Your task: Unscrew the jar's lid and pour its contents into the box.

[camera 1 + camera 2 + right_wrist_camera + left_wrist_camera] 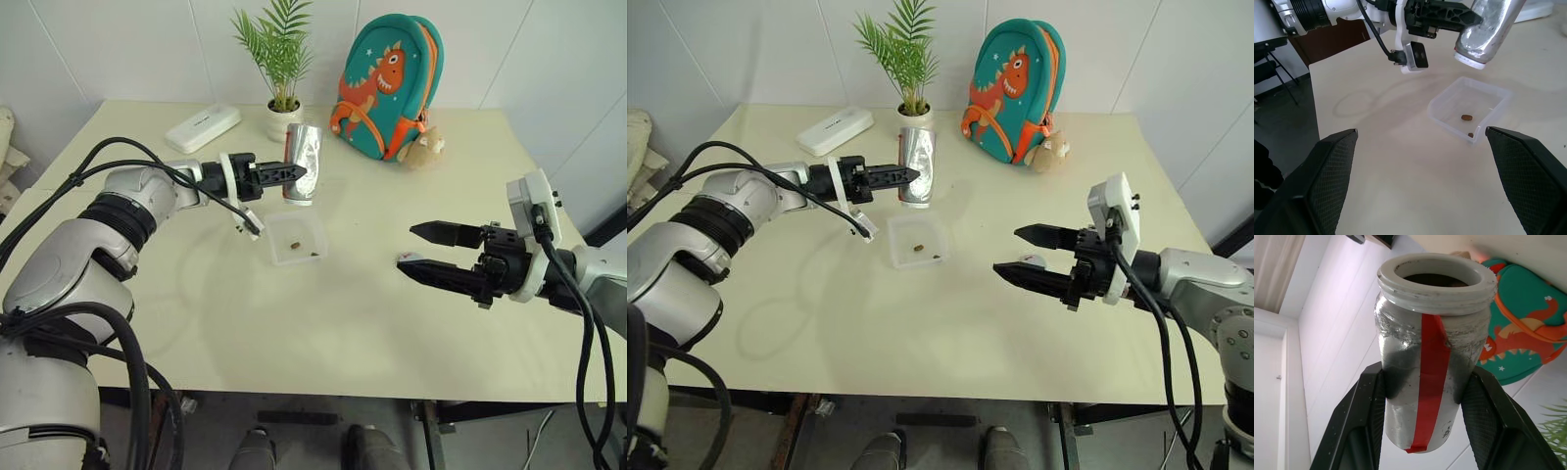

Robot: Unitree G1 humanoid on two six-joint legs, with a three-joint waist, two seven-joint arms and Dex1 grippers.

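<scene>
Okay, left tool is clamped shut on the small silvery-grey translucent jar with a red stripe label, gripping it around the body and holding it up off the cream tabletop. Jar is inverted, open threaded mouth facing down, hanging just above the far edge of the small shallow clear plastic box — held that way so anything left inside falls into the box rather than on the tabletop. Left wrist view looks into the open mouth past both black fingers; lid is off, inside looks dark, can't tell if anything remains. Contents: a couple of tiny olive-brown bean-like pieces already lie on the box floor, so the pour looks mostly or fully done, my judgement. Right tool is spread wide, gripping nothing, parked level above the tabletop well apart from the box on the robot's right, probably kept clear so it doesn't block the pour. A small grey-white round thing sits on the tabletop just by the right tool's lower finger — likely the lid, too small to be sure. Behind: white potted palm plant, teal dinosaur backpack, white oblong case, none involved.
</scene>
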